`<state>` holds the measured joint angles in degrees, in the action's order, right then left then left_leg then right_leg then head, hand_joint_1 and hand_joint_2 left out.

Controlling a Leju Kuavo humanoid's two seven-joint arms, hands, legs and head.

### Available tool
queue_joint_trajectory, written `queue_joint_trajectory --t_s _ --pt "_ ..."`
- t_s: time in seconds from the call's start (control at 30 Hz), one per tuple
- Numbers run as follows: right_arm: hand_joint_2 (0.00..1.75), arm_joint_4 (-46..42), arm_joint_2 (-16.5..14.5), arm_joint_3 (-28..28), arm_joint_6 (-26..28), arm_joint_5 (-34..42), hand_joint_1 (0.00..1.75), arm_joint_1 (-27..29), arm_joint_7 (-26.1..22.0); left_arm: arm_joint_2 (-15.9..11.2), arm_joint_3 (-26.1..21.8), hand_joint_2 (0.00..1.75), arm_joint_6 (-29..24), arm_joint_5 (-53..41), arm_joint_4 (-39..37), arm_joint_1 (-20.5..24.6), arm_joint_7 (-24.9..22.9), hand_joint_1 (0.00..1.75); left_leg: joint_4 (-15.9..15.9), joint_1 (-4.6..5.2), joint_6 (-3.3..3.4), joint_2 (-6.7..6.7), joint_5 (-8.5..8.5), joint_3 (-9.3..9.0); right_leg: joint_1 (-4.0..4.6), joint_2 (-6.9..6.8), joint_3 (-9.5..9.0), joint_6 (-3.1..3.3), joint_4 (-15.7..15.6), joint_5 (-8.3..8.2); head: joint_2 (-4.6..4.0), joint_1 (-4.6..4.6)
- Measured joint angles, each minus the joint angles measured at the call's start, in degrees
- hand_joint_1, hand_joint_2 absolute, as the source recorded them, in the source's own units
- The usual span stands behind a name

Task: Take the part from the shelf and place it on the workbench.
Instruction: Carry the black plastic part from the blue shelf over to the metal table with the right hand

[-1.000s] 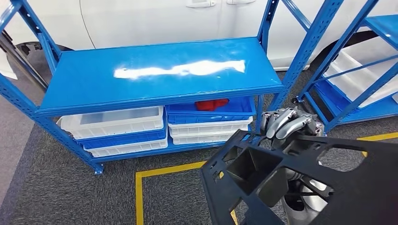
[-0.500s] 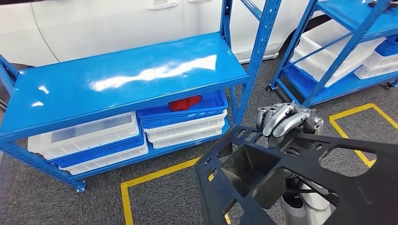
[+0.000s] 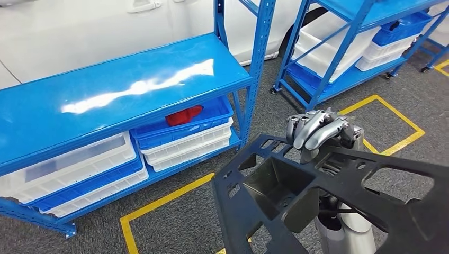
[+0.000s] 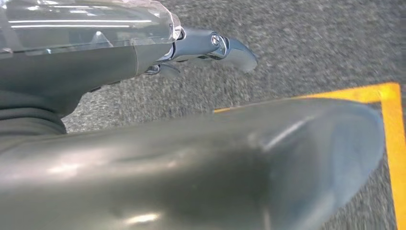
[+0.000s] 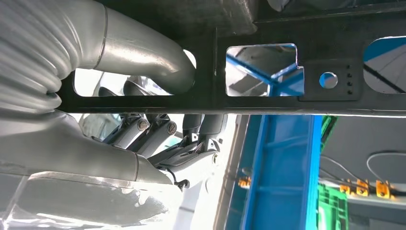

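Now carrying | part (image 3: 339,206) off the shelf (image 3: 122,90), low before the body, long axis crosswise | right hand (image 3: 317,129) fingers (image 5: 158,132) hooked over its far edge | left hand (image 4: 210,45): grasp cannot tell | workbench unseen

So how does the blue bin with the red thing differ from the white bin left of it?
The blue bin holds a red item; the white bin shows nothing inside. The blue bin tops a stack of white bins; the white bin sits on a blue one. Both are on the shelf's lower level.
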<state>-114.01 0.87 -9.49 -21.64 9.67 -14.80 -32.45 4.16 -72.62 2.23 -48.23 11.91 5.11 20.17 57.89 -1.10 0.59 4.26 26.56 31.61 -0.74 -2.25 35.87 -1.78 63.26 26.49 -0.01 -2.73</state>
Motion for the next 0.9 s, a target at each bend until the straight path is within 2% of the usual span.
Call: queue_joint_trajectory --t_s 0.03,0.07,0.13,0.17,0.23,0.3,0.33,0.37,0.4,0.43,0.47,0.53,0.57,0.6,0.67,0.7,0.73,0.8,0.83,0.87,0.9 --pt "1.75 0.04 -0.09 -0.18 0.00 0.09 1.75 -0.36 0.09 0.10 -0.03 0.00 0.02 0.08 0.00 0.04 0.03 0.00 0.06 0.12 -0.28 0.50 0.11 -0.05 0.25 -0.82 -1.46 0.42 -2.92 -0.79 0.00 0.00" --pt "1.75 0.14 -0.25 -0.39 0.04 0.19 1.75 -0.73 0.21 0.19 -0.10 0.00 0.00 0.15 0.00 0.07 0.05 0.00 0.10 0.24 -0.60 0.99 0.22 -0.09 0.52 -1.28 -2.09 0.84 -4.41 -0.98 0.00 -0.01" --pt "1.75 0.41 -0.73 -0.79 0.39 0.41 1.75 -1.45 0.59 0.39 -0.34 0.00 -0.16 0.36 0.00 0.22 0.07 0.00 -0.06 0.36 -1.31 2.07 0.27 -0.30 0.78 -0.35 -1.85 1.67 -4.80 -1.01 0.01 -0.01" --pt "1.75 0.56 -1.00 -0.95 0.70 0.57 1.75 -1.81 0.82 0.48 -0.46 0.00 -0.26 0.45 0.00 0.35 0.06 0.00 0.01 0.28 -1.67 1.97 0.46 -0.39 0.67 0.21 -1.84 2.03 -5.03 -1.19 0.01 -0.01" --pt "1.75 0.88 -1.54 -1.21 1.50 1.12 1.75 -2.96 1.28 0.70 -0.65 0.00 -0.38 0.54 -0.01 0.47 0.02 0.00 2.42 0.07 -2.22 -0.30 2.27 0.51 0.36 1.31 -1.92 2.82 -5.57 -1.66 0.01 0.00" --pt "1.75 1.28 -2.02 -1.36 2.31 1.97 1.75 -4.09 1.65 0.84 -0.84 0.00 -0.41 0.50 -0.01 0.26 -0.07 0.00 9.48 -0.08 -2.46 -3.09 6.06 3.71 0.30 2.53 -1.86 3.27 -5.72 -1.91 0.00 -0.01" --pt "1.75 1.50 -2.17 -1.39 2.68 2.47 1.75 -4.41 1.84 0.84 -0.92 0.00 -0.45 0.44 0.00 0.12 -0.12 0.00 13.38 -0.09 -2.52 -3.57 7.57 5.57 0.39 3.22 -1.80 3.36 -5.70 -1.95 0.00 -0.01" --pt "1.75 1.71 -2.25 -1.40 2.97 3.05 1.75 -4.58 1.99 0.85 -0.97 0.00 -0.49 0.34 0.00 0.03 -0.16 0.00 15.97 -0.08 -2.55 -3.76 8.16 6.90 0.46 3.94 -1.79 3.38 -5.67 -1.96 -0.01 -0.01" --pt "1.75 1.92 -2.30 -1.40 3.20 3.64 1.75 -4.76 2.13 0.86 -1.00 0.00 -0.53 0.24 0.00 -0.01 -0.21 0.00 16.43 -0.08 -2.53 -3.83 7.53 7.29 0.51 4.67 -1.80 3.38 -5.59 -1.97 -0.01 -0.01" --pt "1.75 2.10 -2.34 -1.40 3.32 4.16 1.75 -5.01 2.24 0.89 -1.01 0.00 -0.57 0.16 0.00 0.01 -0.25 0.00 14.50 -0.10 -2.44 -4.03 5.79 6.58 0.53 5.42 -1.83 3.34 -5.47 -1.94 0.00 -0.01" --pt "1.75 2.26 -2.38 -1.40 3.36 4.62 1.75 -5.34 2.30 0.91 -1.02 0.00 -0.61 0.11 0.00 0.03 -0.27 0.00 10.82 -0.15 -2.30 -4.70 3.47 5.05 0.51 6.18 -1.83 3.25 -5.29 -1.88 0.00 -0.01" --pt "1.75 2.56 -2.48 -1.39 3.36 5.43 1.75 -6.08 2.37 0.93 -1.02 0.00 -0.70 0.10 0.00 0.05 -0.28 0.00 3.64 -0.37 -1.92 -7.47 0.37 2.03 0.52 7.65 -1.48 2.85 -4.72 -1.73 0.00 0.00" --pt "1.75 2.71 -2.55 -1.39 3.37 5.94 1.75 -6.43 2.44 0.95 -1.02 0.00 -0.75 0.11 0.00 0.03 -0.27 0.00 1.70 -0.40 -1.77 -8.52 -0.12 1.27 0.46 8.32 -1.14 2.53 -4.48 -1.74 0.00 0.00" --pt "1.75 2.87 -2.62 -1.39 3.44 6.55 1.75 -6.70 2.51 0.97 -1.02 0.00 -0.79 0.11 0.00 0.02 -0.26 0.00 1.05 -0.35 -1.58 -8.98 0.01 1.07 0.35 8.98 -0.79 2.15 -4.37 -1.84 0.00 -0.01" --pt "1.75 3.23 -2.70 -1.33 3.81 7.76 1.75 -7.12 2.71 1.09 -1.03 0.00 -0.83 0.07 -0.01 0.13 -0.22 0.00 0.66 -0.31 -1.06 -7.79 -0.18 0.99 0.13 9.91 -0.35 1.35 -4.37 -2.08 0.00 -0.01" --pt "1.75 3.44 -2.70 -1.28 4.06 8.22 1.75 -7.33 2.81 1.18 -1.04 0.00 -0.85 0.02 -0.01 0.25 -0.20 0.00 0.40 -0.38 -0.66 -7.10 -0.34 0.87 0.19 9.13 -0.05 1.03 -3.87 -1.75 0.00 0.00" --pt "1.75 3.74 -2.72 -1.23 4.28 8.54 1.75 -7.64 2.94 1.27 -1.04 0.00 -0.91 -0.03 -0.01 0.33 -0.17 0.00 0.13 -0.47 -0.28 -6.32 -0.50 0.73 0.29 7.73 0.66 0.77 -2.43 -0.87 -0.01 0.01" --pt "1.75 4.68 -2.86 -1.20 4.63 8.87 1.75 -8.26 3.23 1.36 -1.04 0.00 -1.12 -0.13 0.00 0.27 -0.14 0.00 -0.14 -0.38 0.24 -4.75 -0.55 0.58 0.32 4.21 3.70 0.34 3.78 2.37 0.00 0.01" --pt "1.75 5.28 -2.94 -1.20 4.80 8.94 1.75 -8.44 3.37 1.37 -1.05 0.00 -1.25 -0.19 -0.01 0.18 -0.14 0.00 -0.12 -0.28 0.33 -3.92 -0.50 0.60 0.17 3.35 5.60 0.15 7.56 3.94 0.01 0.01" --pt "1.75 5.88 -3.00 -1.20 4.98 8.96 1.75 -8.51 3.48 1.39 -1.05 0.00 -1.35 -0.27 -0.01 0.13 -0.16 0.00 -0.09 -0.23 0.33 -3.12 -0.44 0.60 0.02 2.91 7.01 -0.01 10.36 4.77 0.01 0.01" --pt "1.75 6.40 -3.02 -1.20 5.13 8.97 1.75 -8.53 3.57 1.43 -1.06 0.00 -1.46 -0.34 -0.02 0.14 -0.19 0.00 -0.05 -0.20 0.30 -2.35 -0.35 0.59 -0.11 2.62 7.45 -0.13 11.22 4.55 0.00 0.01"
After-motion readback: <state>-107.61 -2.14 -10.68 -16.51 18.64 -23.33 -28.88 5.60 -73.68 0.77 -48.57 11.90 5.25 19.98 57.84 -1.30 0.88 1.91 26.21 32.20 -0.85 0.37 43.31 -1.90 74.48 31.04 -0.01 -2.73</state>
